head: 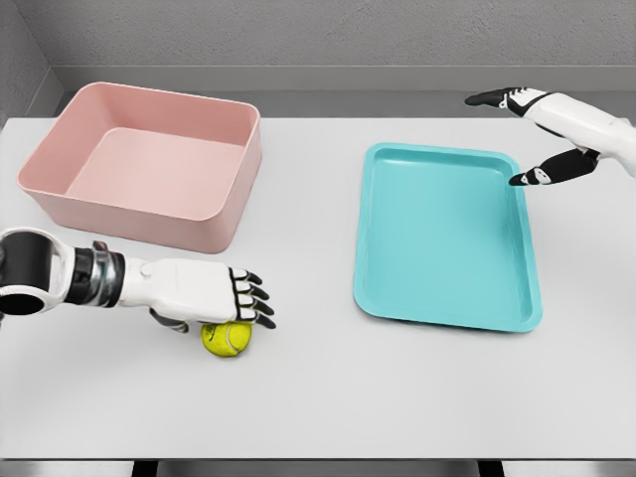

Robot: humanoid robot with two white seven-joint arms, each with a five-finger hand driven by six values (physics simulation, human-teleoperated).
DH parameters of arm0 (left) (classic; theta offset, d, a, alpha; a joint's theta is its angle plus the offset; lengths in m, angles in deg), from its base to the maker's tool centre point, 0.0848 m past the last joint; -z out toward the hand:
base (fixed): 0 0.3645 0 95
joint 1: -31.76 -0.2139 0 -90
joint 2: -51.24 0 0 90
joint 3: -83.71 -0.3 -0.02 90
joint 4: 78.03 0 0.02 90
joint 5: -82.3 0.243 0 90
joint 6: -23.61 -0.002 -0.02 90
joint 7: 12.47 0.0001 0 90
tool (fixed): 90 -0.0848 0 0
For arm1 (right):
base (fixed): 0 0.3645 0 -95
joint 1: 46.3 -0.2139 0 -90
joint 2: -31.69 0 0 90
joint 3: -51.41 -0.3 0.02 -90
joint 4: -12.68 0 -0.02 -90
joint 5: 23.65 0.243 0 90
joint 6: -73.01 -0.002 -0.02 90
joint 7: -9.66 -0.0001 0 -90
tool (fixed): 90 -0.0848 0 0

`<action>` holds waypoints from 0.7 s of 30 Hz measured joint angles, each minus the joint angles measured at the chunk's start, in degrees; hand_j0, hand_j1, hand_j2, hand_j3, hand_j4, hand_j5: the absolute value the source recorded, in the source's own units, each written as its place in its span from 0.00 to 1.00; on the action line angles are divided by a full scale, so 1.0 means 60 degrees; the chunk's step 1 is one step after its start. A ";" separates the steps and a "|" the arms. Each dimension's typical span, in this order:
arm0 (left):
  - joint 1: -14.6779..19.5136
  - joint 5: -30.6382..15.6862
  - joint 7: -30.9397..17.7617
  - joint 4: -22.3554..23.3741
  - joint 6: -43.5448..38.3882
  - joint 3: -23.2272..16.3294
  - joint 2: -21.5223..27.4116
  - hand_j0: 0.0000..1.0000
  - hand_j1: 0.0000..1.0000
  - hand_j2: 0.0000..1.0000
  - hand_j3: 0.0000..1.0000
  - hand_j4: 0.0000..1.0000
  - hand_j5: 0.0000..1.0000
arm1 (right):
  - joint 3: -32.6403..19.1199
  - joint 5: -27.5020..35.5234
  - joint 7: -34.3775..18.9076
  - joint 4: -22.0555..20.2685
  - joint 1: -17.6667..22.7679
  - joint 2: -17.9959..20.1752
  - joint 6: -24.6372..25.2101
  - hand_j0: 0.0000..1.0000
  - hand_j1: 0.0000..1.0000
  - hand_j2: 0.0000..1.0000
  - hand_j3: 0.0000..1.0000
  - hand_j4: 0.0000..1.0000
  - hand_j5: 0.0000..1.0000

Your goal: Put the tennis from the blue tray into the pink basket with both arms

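Observation:
The yellow-green tennis ball [227, 340] is at the lower left, just under my left hand [248, 301]. That hand is palm down over the ball, its dark-tipped fingers reaching out to the right past it and the thumb tucked beneath at the left. The ball's upper part is hidden by the palm. The pink basket [238, 189] stands behind the hand at the upper left and holds nothing. On the right lies the blue tray [383, 298], also with nothing in it. My right hand [507, 139] hovers off the tray's far right corner, thumb and fingers spread wide apart.
The white table's near edge [318, 459] runs along the bottom. A grey wall stands behind the table.

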 measured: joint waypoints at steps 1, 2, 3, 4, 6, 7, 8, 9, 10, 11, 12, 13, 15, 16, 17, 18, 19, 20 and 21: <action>0.0000 0.0002 0.0010 0.0000 0.0000 -0.0004 -0.0046 1.00 1.00 1.00 1.00 1.00 1.00 | 0.0000 0.0000 0.0000 0.0002 0.0000 0.0006 0.0000 0.99 0.99 0.99 0.99 0.99 0.99; 0.0000 0.0001 0.0018 0.0000 0.0000 -0.0007 -0.0082 1.00 1.00 1.00 1.00 1.00 1.00 | 0.0000 0.0000 0.0000 0.0005 0.0000 0.0010 0.0000 0.99 0.99 0.99 0.99 0.99 0.99; 0.0000 -0.0004 0.0026 0.0000 0.0000 -0.0009 -0.0106 1.00 1.00 1.00 1.00 1.00 1.00 | 0.0000 0.0001 0.0000 0.0006 -0.0015 0.0013 0.0000 0.99 0.99 0.99 0.99 0.99 0.99; 0.0000 -0.0010 0.0034 0.0000 0.0000 -0.0011 -0.0121 1.00 1.00 1.00 1.00 1.00 1.00 | 0.0000 0.0001 0.0000 0.0009 -0.0015 0.0018 0.0000 0.99 0.99 0.99 0.99 0.99 0.99; -0.0015 -0.0028 0.0043 0.0000 0.0000 -0.0018 -0.0138 1.00 1.00 1.00 1.00 1.00 1.00 | -0.0005 0.0000 0.0000 0.0047 0.0015 0.0033 0.0000 0.98 0.98 0.98 0.98 0.98 0.98; -0.0015 -0.0049 0.0046 0.0000 0.0000 -0.0021 -0.0140 1.00 1.00 1.00 1.00 1.00 1.00 | -0.0006 0.0000 0.0000 0.0061 0.0015 0.0038 0.0000 0.98 0.98 0.98 0.98 0.98 0.98; -0.0015 -0.0066 0.0048 0.0000 0.0000 -0.0024 -0.0138 1.00 1.00 1.00 1.00 1.00 1.00 | -0.0007 0.0000 0.0000 0.0071 0.0015 0.0041 0.0000 0.98 0.98 0.98 0.98 0.98 0.98; -0.0015 -0.0078 0.0049 0.0000 0.0000 -0.0025 -0.0130 1.00 1.00 1.00 1.00 1.00 1.00 | -0.0009 0.0000 0.0000 0.0080 0.0015 0.0045 0.0000 0.99 0.99 0.99 0.99 0.99 0.99; -0.0015 -0.0086 0.0050 0.0000 0.0000 -0.0030 -0.0121 1.00 1.00 1.00 1.00 1.00 1.00 | -0.0011 0.0001 0.0000 0.0089 0.0000 0.0052 0.0000 0.99 0.99 0.99 0.99 0.99 0.99; -0.0015 -0.0092 0.0051 0.0000 -0.0001 -0.0047 -0.0114 1.00 1.00 1.00 1.00 1.00 1.00 | -0.0014 0.0002 0.0000 0.0110 0.0000 0.0063 0.0000 0.99 0.99 0.99 0.99 0.99 0.99; -0.0015 -0.0096 0.0052 0.0000 -0.0001 -0.0074 -0.0110 1.00 1.00 1.00 1.00 1.00 1.00 | -0.0022 0.0005 0.0000 0.0159 -0.0044 0.0071 0.0001 0.99 0.99 0.99 0.99 0.99 0.99; -0.0015 -0.0099 0.0051 0.0000 -0.0001 -0.0120 -0.0101 1.00 1.00 1.00 1.00 1.00 1.00 | -0.0031 0.0007 0.0000 0.0255 -0.0059 0.0078 0.0002 0.99 0.99 0.99 0.99 0.99 0.99; -0.0015 -0.0096 0.0045 0.0000 0.0000 -0.0183 -0.0070 1.00 1.00 1.00 1.00 1.00 1.00 | -0.0047 0.0001 0.0000 0.0428 -0.0044 0.0085 0.0001 0.98 0.98 0.98 0.98 0.98 0.98; -0.0015 -0.0095 0.0043 0.0000 0.0000 -0.0202 -0.0057 1.00 1.00 1.00 1.00 1.00 1.00 | -0.0054 0.0002 0.0000 0.0512 -0.0059 0.0087 0.0001 0.98 0.98 0.98 0.98 0.98 0.98; -0.0015 -0.0096 0.0044 0.0000 0.0000 -0.0215 -0.0048 1.00 1.00 1.00 1.00 1.00 1.00 | -0.0059 0.0001 0.0000 0.0590 -0.0073 0.0088 0.0001 0.98 0.98 0.98 0.98 0.98 0.98; -0.0015 -0.0098 0.0044 0.0000 0.0000 -0.0225 -0.0042 1.00 1.00 1.00 1.00 1.00 1.00 | -0.0063 0.0000 0.0000 0.0649 -0.0073 0.0088 0.0001 0.98 0.98 0.98 0.98 0.98 0.98; -0.0015 -0.0099 0.0043 0.0000 0.0000 -0.0232 -0.0037 1.00 1.00 1.00 1.00 1.00 1.00 | -0.0064 0.0001 0.0000 0.0704 -0.0102 0.0084 0.0001 0.98 0.98 0.98 0.98 0.98 0.98; -0.0015 -0.0098 0.0041 0.0000 0.0000 -0.0237 -0.0033 1.00 1.00 1.00 1.00 1.00 1.00 | -0.0066 0.0002 0.0000 0.0761 -0.0132 0.0076 0.0002 0.98 0.98 0.98 0.98 0.98 0.98; -0.0029 -0.0101 0.0041 0.0000 0.0000 -0.0240 -0.0031 1.00 1.00 1.00 1.00 1.00 1.00 | -0.0065 0.0001 0.0000 0.0807 -0.0146 0.0069 0.0001 0.98 0.98 0.98 0.98 0.98 0.98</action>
